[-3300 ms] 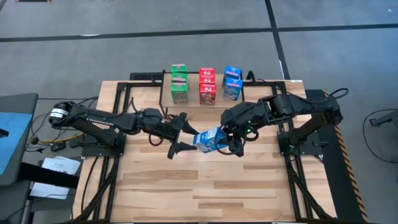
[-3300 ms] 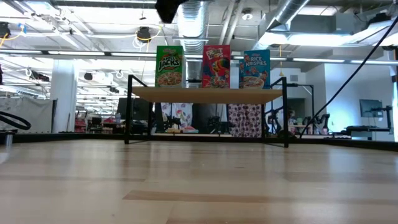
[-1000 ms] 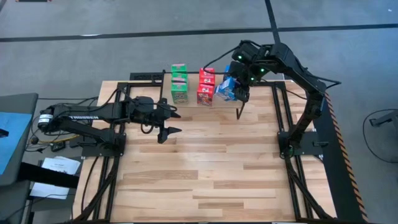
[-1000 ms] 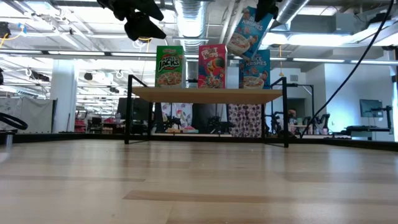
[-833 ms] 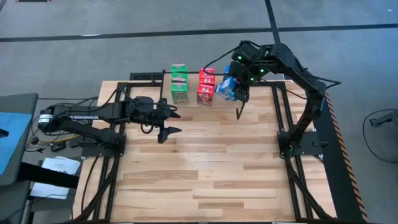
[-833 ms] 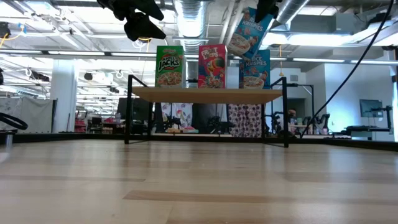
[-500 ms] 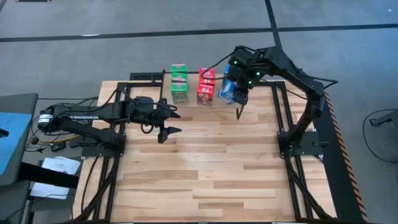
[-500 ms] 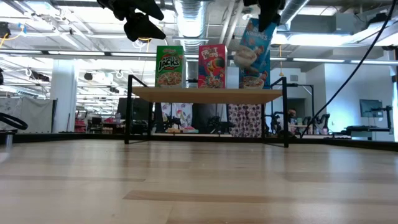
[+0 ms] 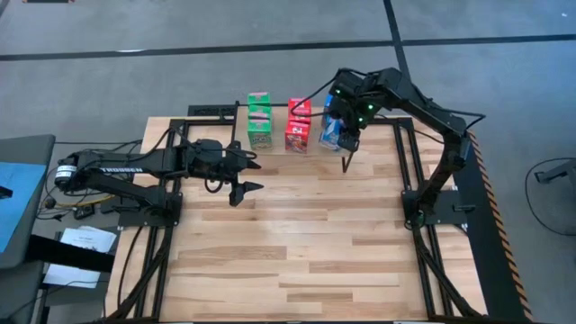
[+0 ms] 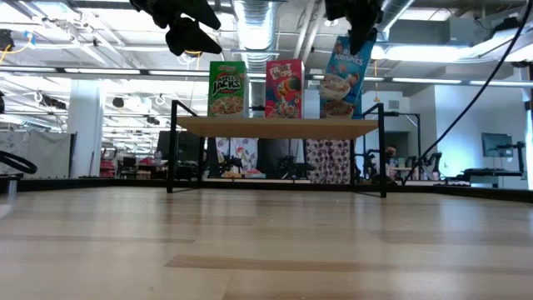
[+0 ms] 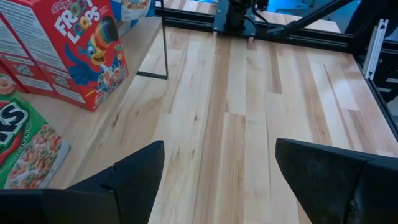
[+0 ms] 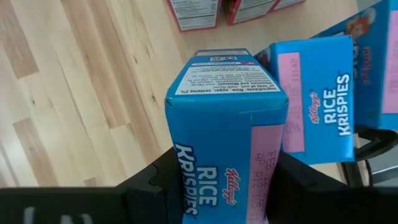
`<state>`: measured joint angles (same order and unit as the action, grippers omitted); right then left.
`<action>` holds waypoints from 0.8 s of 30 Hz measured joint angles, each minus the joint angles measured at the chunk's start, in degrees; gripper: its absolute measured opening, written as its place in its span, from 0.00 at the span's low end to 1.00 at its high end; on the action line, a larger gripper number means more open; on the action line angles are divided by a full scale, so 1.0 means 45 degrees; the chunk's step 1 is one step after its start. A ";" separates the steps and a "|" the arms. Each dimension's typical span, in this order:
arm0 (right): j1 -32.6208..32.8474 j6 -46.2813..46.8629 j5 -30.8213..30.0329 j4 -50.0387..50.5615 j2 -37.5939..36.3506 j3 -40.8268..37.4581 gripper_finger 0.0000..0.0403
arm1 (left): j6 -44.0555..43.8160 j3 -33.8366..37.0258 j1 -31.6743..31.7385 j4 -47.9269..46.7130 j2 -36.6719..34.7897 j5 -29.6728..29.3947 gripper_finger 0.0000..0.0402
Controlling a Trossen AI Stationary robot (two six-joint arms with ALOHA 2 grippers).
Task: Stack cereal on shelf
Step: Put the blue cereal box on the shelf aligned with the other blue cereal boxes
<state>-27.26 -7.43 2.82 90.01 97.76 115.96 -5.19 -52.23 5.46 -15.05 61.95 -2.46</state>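
Right pincer (image 12: 217, 186) grips a blue cereal box (image 12: 227, 124).

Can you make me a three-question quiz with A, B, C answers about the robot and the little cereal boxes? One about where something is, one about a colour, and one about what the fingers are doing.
1. Where is the right gripper?
A. Over the right end of the shelf
B. Down at the table's near edge
C. Beside the green boxes

2. What colour is the box it carries?
A. Green
B. Red
C. Blue

3. What are the left gripper fingers doing?
A. Squeezing a red box
B. Standing open, holding nothing
C. Pressing on the shelf

Answers:
1. A, the high view shows it above the blue stack at the shelf's right end.
2. C, the right wrist view shows the blue cereal box between its fingers.
3. B, the left wrist view shows only bare table between the spread fingers.
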 joint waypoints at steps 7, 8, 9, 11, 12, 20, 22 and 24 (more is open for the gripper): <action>-0.0002 -0.0774 -0.0032 -0.0003 -0.0002 0.0000 0.45 | 0.0000 0.0000 -0.0002 0.0000 0.0000 0.0010 0.74; 0.0003 -0.0794 -0.0032 -0.0003 -0.0002 0.0000 0.45 | 0.0000 0.0000 -0.0002 0.0000 0.0000 0.0010 0.74; 0.0027 -0.0798 -0.0023 -0.0001 -0.0002 0.0000 0.45 | 0.0000 0.0000 0.0002 0.0000 0.0000 0.0010 0.74; 0.0114 -0.0809 -0.0023 -0.0003 -0.0002 0.0000 0.45 | 0.0000 0.0000 0.0001 0.0000 0.0000 0.0010 0.74; 0.0160 -0.0829 -0.0027 -0.0003 -0.0002 0.0000 0.45 | 0.0000 0.0000 -0.0001 0.0000 0.0000 0.0010 0.74; 0.0401 -0.0785 -0.0030 0.0002 0.0071 0.0000 0.45 | 0.0000 0.0000 0.0002 -0.0005 0.0000 0.0015 0.74; 0.0473 -0.0692 -0.0024 -0.0008 0.0134 0.0000 0.45 | 0.0000 0.0000 0.0002 -0.0005 0.0000 0.0016 0.74; 0.0526 -0.0693 -0.0027 0.0006 0.0183 0.0000 0.45 | 0.0000 0.0000 0.0002 -0.0005 0.0000 0.0019 0.74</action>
<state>-24.89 -10.55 2.70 90.04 98.59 115.96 -5.19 -52.23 5.48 -15.07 61.95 -2.37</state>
